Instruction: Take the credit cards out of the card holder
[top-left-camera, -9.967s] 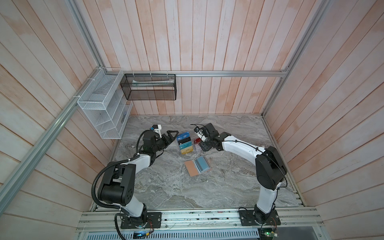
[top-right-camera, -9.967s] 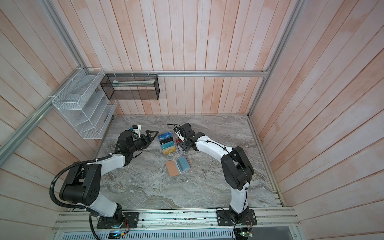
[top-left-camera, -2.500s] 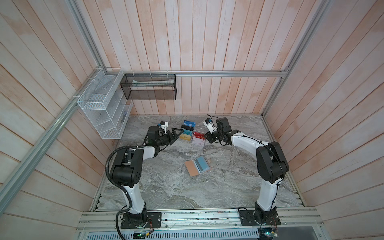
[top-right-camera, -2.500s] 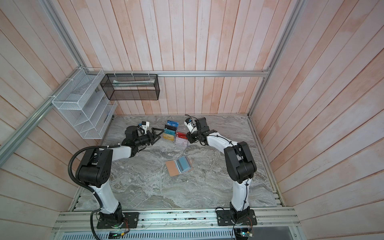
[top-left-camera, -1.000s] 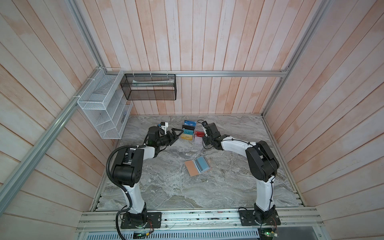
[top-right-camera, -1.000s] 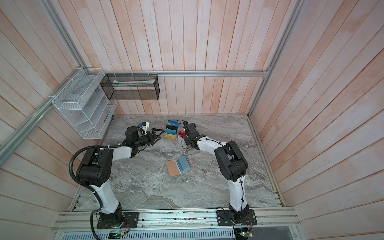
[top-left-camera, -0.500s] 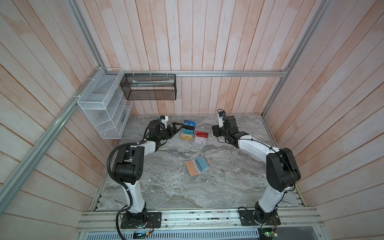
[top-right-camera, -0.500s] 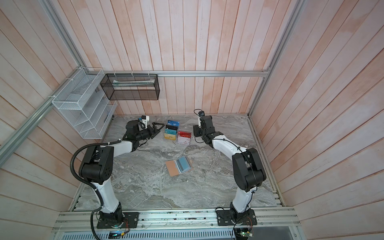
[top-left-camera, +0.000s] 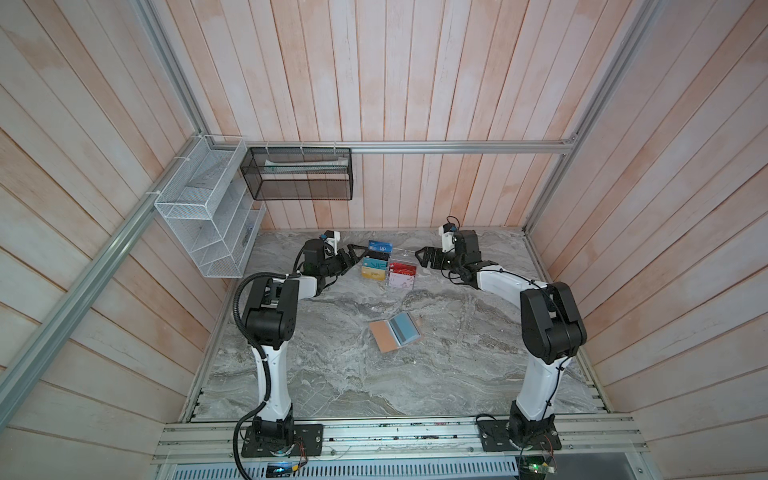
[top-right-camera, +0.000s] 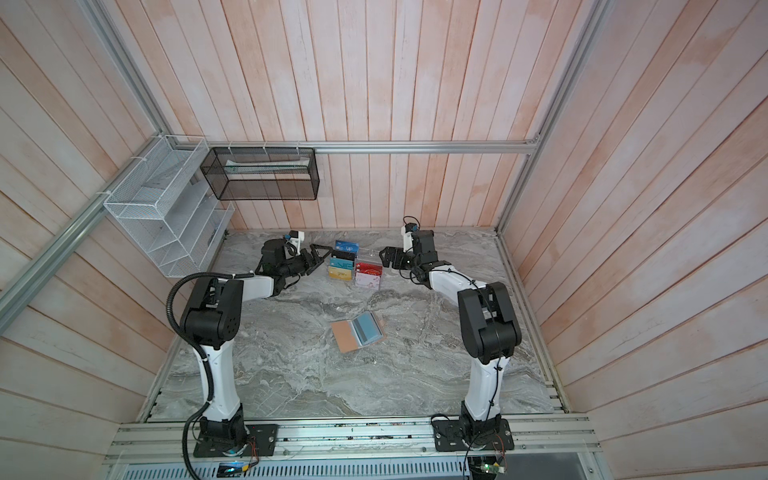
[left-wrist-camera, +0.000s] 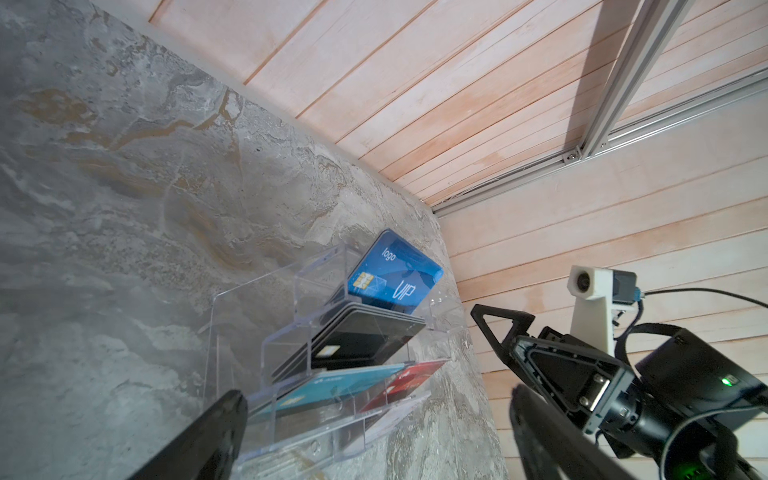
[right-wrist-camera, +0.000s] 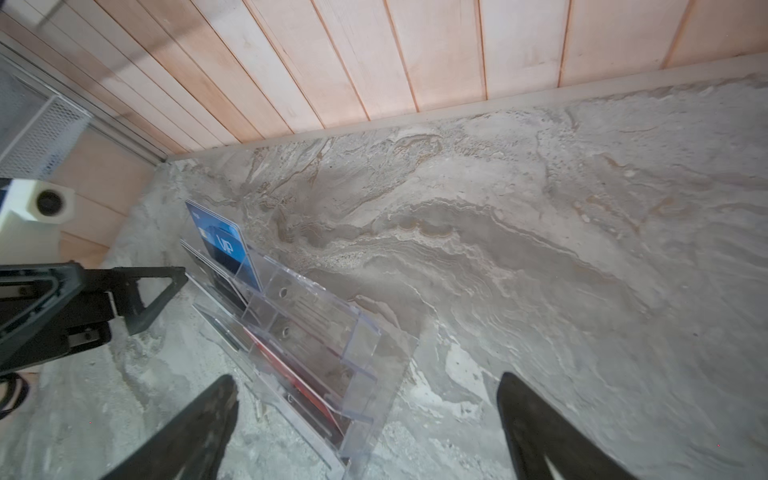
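Clear acrylic tiered stand (left-wrist-camera: 249, 299) holds a blue "VIP" card (left-wrist-camera: 395, 276) on top, then black cards (left-wrist-camera: 357, 336), with teal (left-wrist-camera: 332, 384) and red (left-wrist-camera: 411, 376) ones below. I see the left tool (top-left-camera: 355, 255) and right tool (top-left-camera: 422, 257) both open and empty, flanking it. Tan-pink booklet card holder (top-left-camera: 384, 338) lies open mid-surface (top-left-camera: 332, 374), well apart from both tools, with a blue-grey striped card (top-left-camera: 405, 330) on its page. Only the top views show it.
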